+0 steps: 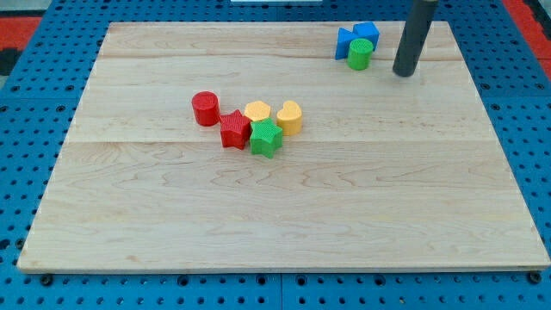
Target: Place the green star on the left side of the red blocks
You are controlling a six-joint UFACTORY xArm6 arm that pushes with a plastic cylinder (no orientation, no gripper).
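Observation:
The green star (266, 138) lies near the board's middle, touching the right side of the red star (233, 129). A red cylinder (206, 108) stands just left of and above the red star. Two yellow blocks sit behind the green star: a yellow hexagon-like block (256, 112) and a yellow heart-like block (289, 117). My tip (405, 73) is far off at the view's top right, well away from the green star, just right of a green cylinder (360, 54).
Two blue blocks (356, 37) sit behind the green cylinder near the board's top edge. The wooden board (284, 215) lies on a blue pegboard surface (17, 129).

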